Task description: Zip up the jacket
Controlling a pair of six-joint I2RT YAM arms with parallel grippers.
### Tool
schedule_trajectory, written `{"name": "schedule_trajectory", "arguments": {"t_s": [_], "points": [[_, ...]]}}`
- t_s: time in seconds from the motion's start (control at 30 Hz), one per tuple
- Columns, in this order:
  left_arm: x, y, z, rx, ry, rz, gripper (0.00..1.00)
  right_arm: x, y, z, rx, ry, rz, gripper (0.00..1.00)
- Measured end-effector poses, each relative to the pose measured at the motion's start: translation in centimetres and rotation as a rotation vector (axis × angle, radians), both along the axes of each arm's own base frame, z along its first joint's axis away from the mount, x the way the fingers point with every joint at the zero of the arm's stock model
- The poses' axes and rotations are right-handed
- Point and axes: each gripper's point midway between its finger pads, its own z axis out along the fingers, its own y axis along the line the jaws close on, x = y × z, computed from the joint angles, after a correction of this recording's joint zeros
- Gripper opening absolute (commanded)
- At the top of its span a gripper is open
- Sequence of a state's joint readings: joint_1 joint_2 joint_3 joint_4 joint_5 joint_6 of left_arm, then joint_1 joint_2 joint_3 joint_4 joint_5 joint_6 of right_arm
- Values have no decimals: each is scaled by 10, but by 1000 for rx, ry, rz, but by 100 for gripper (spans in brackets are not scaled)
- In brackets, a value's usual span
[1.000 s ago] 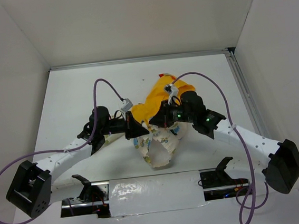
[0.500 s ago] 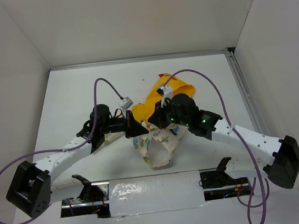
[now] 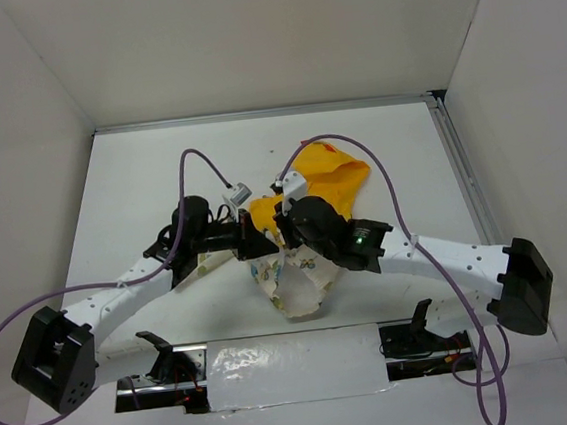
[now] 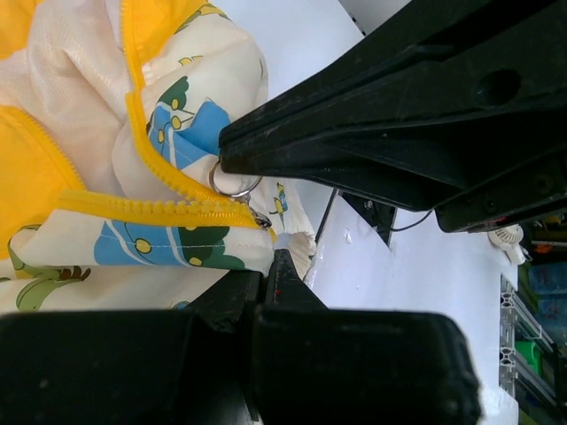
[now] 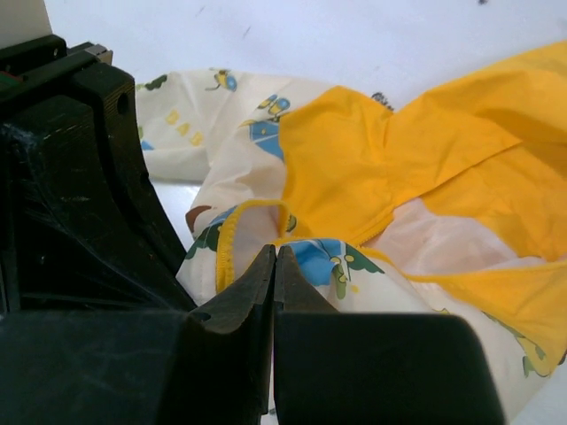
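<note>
The right tool (image 5: 274, 255) fills the bottom of the view, its two black fingers (image 5: 239, 305) pressed flat together with no gap between them. Their tips meet at a fold of the jacket (image 5: 372, 177), just beside a curved yellow edging (image 5: 232, 226) on the cream printed fabric. Whether any cloth is pinched there cannot be told. Orange-yellow lining (image 5: 443, 159) spreads up and to the right. At the left, the black left tool (image 5: 124, 177) presses against the cream cloth. White worktop (image 5: 354, 40) shows along the top.
</note>
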State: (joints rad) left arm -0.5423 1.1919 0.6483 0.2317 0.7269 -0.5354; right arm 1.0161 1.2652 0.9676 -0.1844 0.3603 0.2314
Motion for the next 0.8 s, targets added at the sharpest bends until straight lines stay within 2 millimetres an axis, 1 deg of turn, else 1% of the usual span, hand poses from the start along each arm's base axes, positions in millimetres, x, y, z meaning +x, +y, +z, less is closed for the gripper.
{"name": "schedule_trajectory", "arguments": {"t_s": [0.17,0.3,0.4,0.47,0.6,0.67,0.7,0.73,0.77,0.8], "points": [[3,2,5,-3,-16,25,0,4,-4,9,33,-63,-49,0],[3,2,9,-16,-14,30,0,1,-8,19,86,-95,-52,0],[1,0,9,-23,-11,10,0,-2,-7,21,113,-116,-22,0],[-3,-1,5,-22,9,-15,0,-6,-8,17,118,-123,12,0],[-12,-4,-9,7,92,-70,0,-22,-4,12,155,-187,186,0],[-13,-5,-11,17,122,-90,2,-27,-3,14,161,-205,248,0],[-14,-6,-10,17,128,-98,22,-28,-1,18,169,-217,268,0],[-15,-6,-9,16,127,-106,33,-29,1,21,174,-226,281,0],[-15,-6,-7,16,119,-109,65,-29,1,24,174,-230,286,0],[-15,-6,-6,16,107,-113,80,-28,2,27,181,-233,283,0]]}}
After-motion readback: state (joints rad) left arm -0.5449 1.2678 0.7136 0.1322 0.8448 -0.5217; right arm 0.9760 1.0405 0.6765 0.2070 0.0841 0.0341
